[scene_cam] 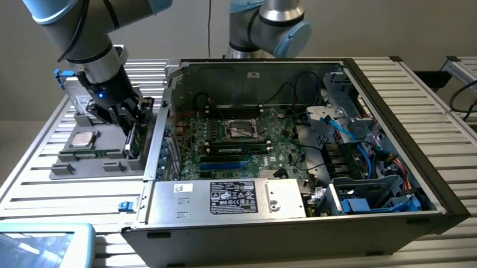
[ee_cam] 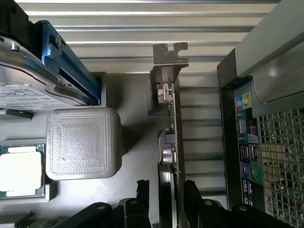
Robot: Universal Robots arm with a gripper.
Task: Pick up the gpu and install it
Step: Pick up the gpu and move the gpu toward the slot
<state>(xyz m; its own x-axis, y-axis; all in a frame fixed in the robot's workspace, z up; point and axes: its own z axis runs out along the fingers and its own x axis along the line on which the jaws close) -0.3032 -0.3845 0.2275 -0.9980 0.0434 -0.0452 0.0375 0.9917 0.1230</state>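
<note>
Nearest to me is the open computer case point(scene_cam: 417, 145), lying on its side on the slatted table point(scene_cam: 44, 187), with the labelled power supply point(scene_cam: 231, 198) at its near end. Just to the exterior view's left of it sits a grey tray point(scene_cam: 97, 167), and here the work is happening. The gpu point(scene_cam: 134, 142) stands on its long edge in the tray's slot beside the case wall, not yet lifted. The gripper point(scene_cam: 128, 125) is down over it.

From the wrist view the card point(ee_cam: 171, 123) runs edge-on, its silver bracket point(ee_cam: 168, 59) at the far end. The fingers point(ee_cam: 192, 194) stand apart, one on each face of the card, with a slim gap on at least one side, so I judge them not clamped.

This is the pick-up step, at the point of gripping. A sound grip calls for a square squeeze on both faces and a straight lift out of the slot, clear of the case wall.

Further along the tray lie a square processor chip point(scene_cam: 82, 139) and a hard drive point(scene_cam: 78, 100). Deeper in the case, the motherboard point(scene_cam: 238, 139) shows blue slots point(scene_cam: 223, 162), all bare.
</note>
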